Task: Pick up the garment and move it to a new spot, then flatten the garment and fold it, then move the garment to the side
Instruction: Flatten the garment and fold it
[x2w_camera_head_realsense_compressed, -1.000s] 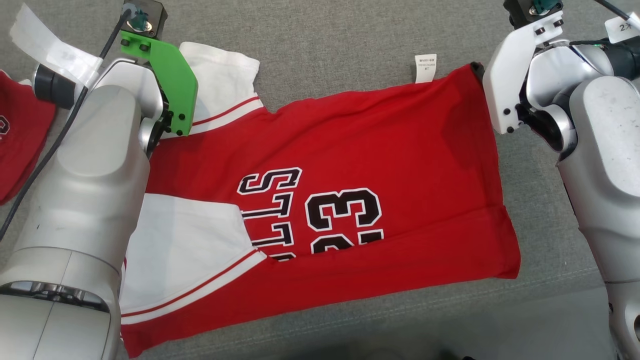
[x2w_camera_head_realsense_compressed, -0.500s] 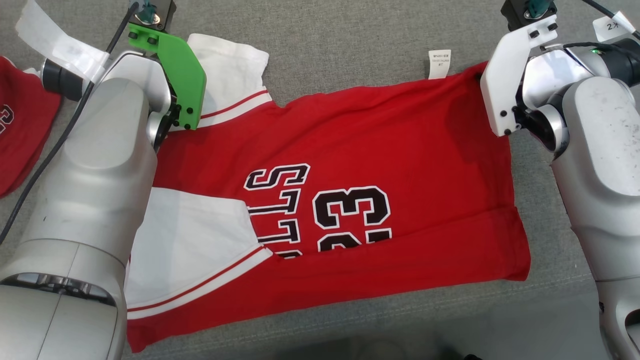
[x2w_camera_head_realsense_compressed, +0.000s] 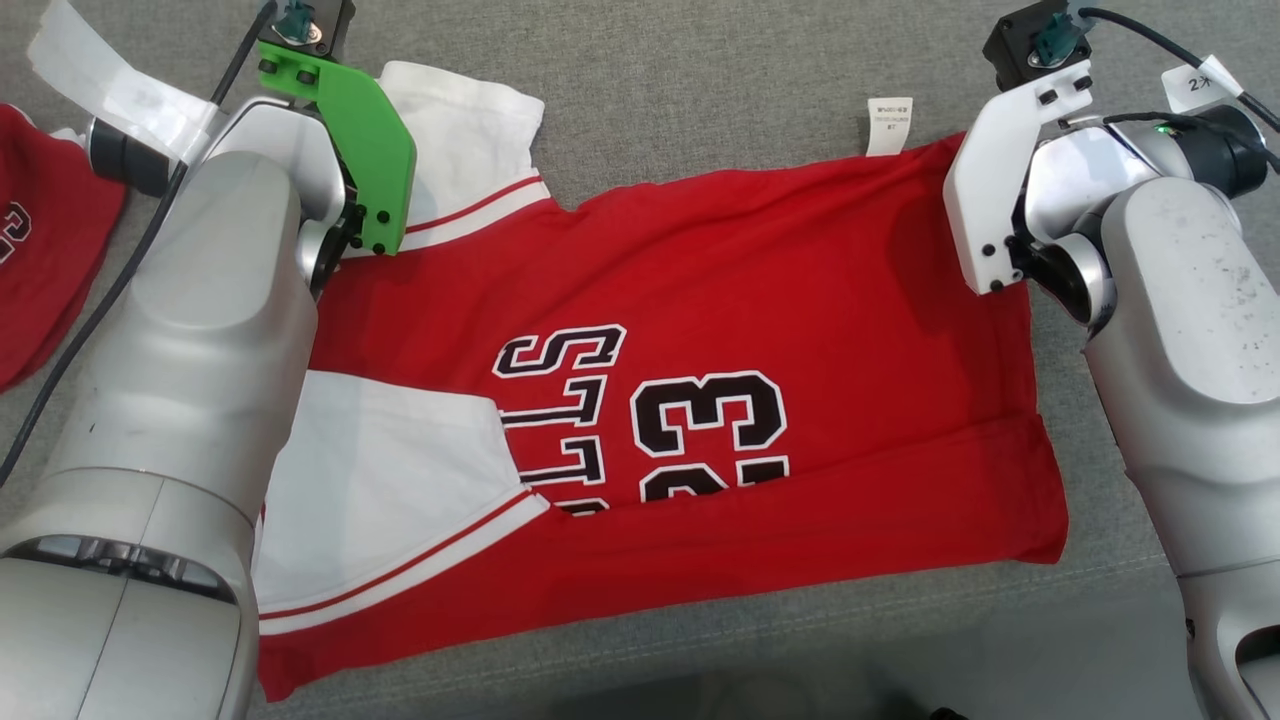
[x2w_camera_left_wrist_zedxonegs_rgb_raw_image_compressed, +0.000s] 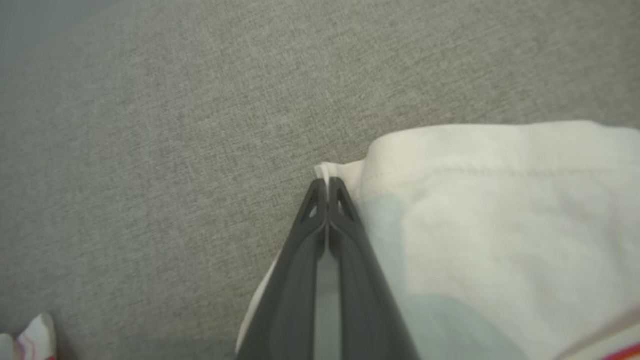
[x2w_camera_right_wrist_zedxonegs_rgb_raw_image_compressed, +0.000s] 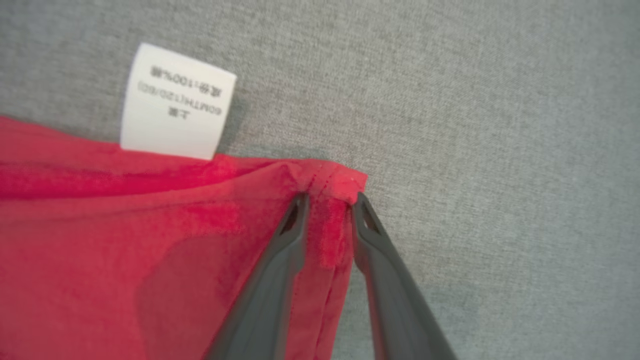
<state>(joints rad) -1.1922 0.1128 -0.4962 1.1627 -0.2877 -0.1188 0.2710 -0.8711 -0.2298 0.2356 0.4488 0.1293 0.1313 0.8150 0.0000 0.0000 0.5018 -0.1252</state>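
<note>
A red jersey (x2w_camera_head_realsense_compressed: 750, 300) with white sleeves and black lettering lies partly folded on the grey cloth surface (x2w_camera_head_realsense_compressed: 700, 80). Its far white sleeve (x2w_camera_left_wrist_zedxonegs_rgb_raw_image_compressed: 500, 225) has its edge pinched in my left gripper (x2w_camera_left_wrist_zedxonegs_rgb_raw_image_compressed: 328, 182), which is shut, a sliver of white cloth poking past the tips. My right gripper (x2w_camera_right_wrist_zedxonegs_rgb_raw_image_compressed: 330, 200) sits at the far right hem corner (x2w_camera_right_wrist_zedxonegs_rgb_raw_image_compressed: 335, 182), beside a white care label (x2w_camera_right_wrist_zedxonegs_rgb_raw_image_compressed: 177, 102). Its fingers stand apart with the red corner lying between them. In the head view both grippers' fingertips are hidden behind their wrists.
Another red garment (x2w_camera_head_realsense_compressed: 50, 260) lies at the left edge, behind my left arm. The grey surface's front seam (x2w_camera_head_realsense_compressed: 900, 620) runs just below the jersey. Bare grey cloth stretches beyond the jersey's far edge.
The head view has shifted, so the jersey sits slightly further right in it. My right wrist has come a little inward over the hem corner. The left arm holds its grip.
</note>
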